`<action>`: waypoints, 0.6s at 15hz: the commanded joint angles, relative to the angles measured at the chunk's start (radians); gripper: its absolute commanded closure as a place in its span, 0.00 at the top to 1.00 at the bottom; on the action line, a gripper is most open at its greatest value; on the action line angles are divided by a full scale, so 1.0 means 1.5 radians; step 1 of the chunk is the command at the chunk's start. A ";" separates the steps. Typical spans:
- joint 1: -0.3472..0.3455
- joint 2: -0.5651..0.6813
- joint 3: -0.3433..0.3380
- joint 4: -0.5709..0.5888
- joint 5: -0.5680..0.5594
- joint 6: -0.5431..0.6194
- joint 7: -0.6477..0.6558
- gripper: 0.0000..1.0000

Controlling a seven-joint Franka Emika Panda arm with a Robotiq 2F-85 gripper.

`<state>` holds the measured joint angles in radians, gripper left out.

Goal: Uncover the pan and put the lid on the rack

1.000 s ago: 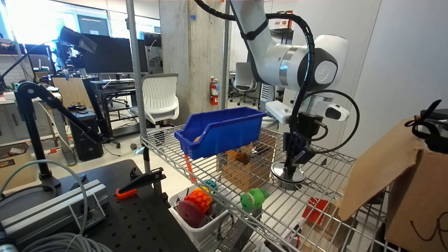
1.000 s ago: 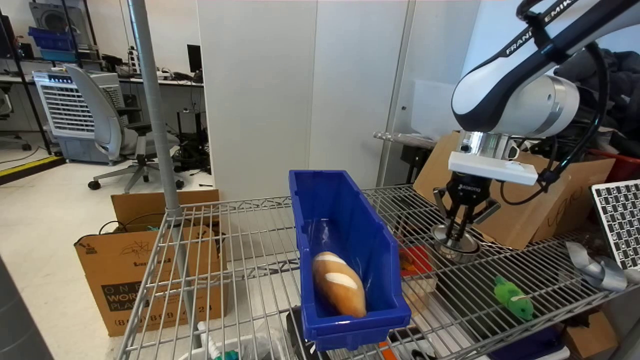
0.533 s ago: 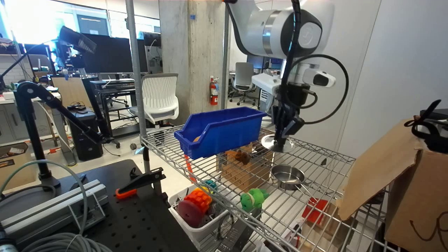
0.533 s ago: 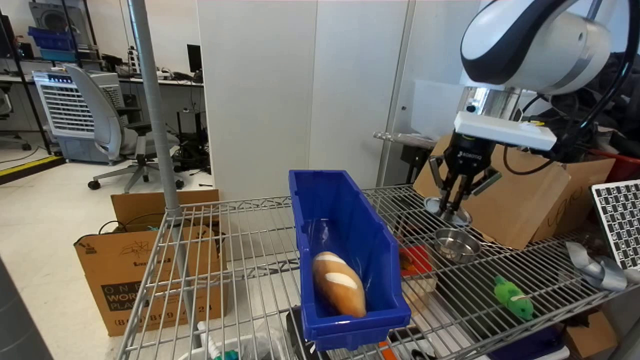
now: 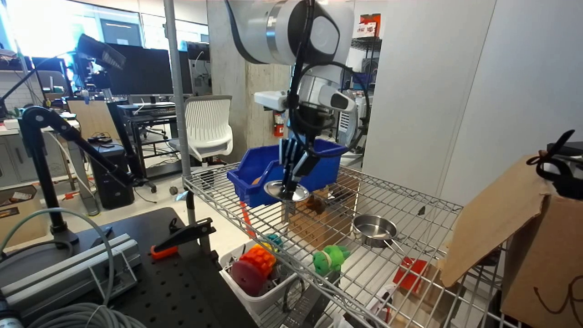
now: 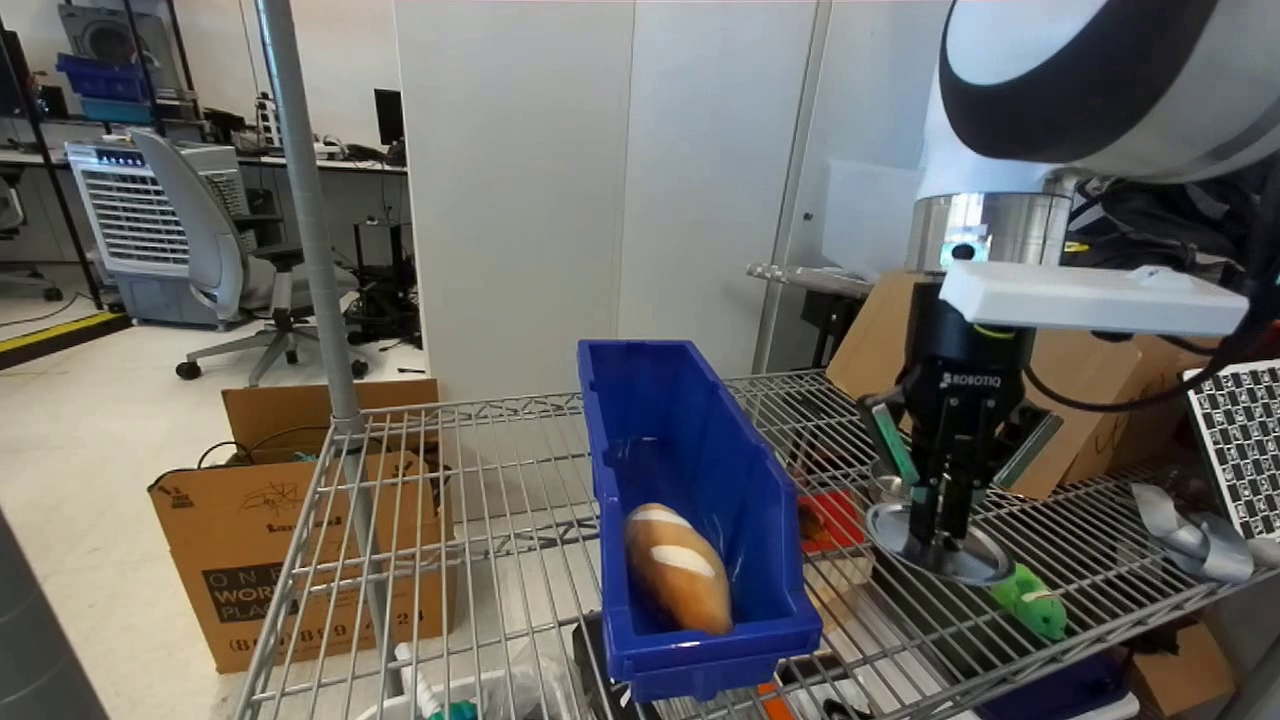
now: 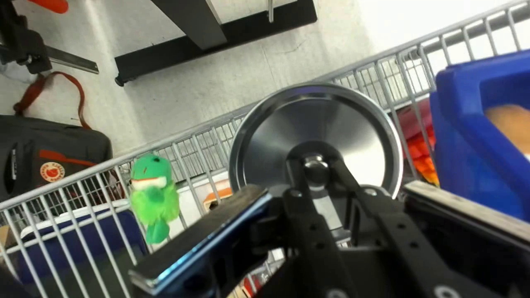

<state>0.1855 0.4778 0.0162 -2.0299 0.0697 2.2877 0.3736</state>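
The silver lid (image 5: 274, 189) hangs slightly tilted in the air above the rack (image 5: 410, 191), away from the pan. It also shows in an exterior view (image 6: 975, 562) and in the wrist view (image 7: 271, 132). My gripper (image 5: 288, 190) is shut on the lid's round knob, which sits between the fingertips in the wrist view (image 7: 317, 165). The silver pan (image 5: 374, 228) stands uncovered on the rack, its thin handle pointing to the lower right there. In an exterior view the pan (image 6: 886, 488) is mostly hidden behind my gripper. In the wrist view it is out of sight.
A blue bin (image 6: 700, 480) holding a bread-like item (image 6: 680, 570) stands on the rack; in an exterior view the lid overlaps its side. A green toy (image 5: 329, 259) lies near the rack's edge. A cardboard box (image 5: 537, 237) stands at the rack's end. Grey posts (image 5: 177, 91) rise from the rack.
One second ago the lid was on the pan with my gripper at its knob. It has since been lifted off and carried sideways, away from the pan towards the rack's edge and bin. The pan stayed.
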 commanded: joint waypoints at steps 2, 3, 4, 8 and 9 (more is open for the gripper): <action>0.034 0.019 -0.010 -0.041 -0.062 0.064 0.026 0.05; 0.039 0.028 -0.013 -0.045 -0.075 0.083 0.031 0.05; 0.041 0.038 -0.016 -0.046 -0.085 0.101 0.035 0.05; 0.046 0.092 -0.035 -0.040 -0.102 0.197 0.041 0.05; 0.047 0.105 -0.040 -0.034 -0.099 0.222 0.042 0.05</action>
<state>0.2347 0.5885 -0.0114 -2.0984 -0.0585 2.5301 0.4126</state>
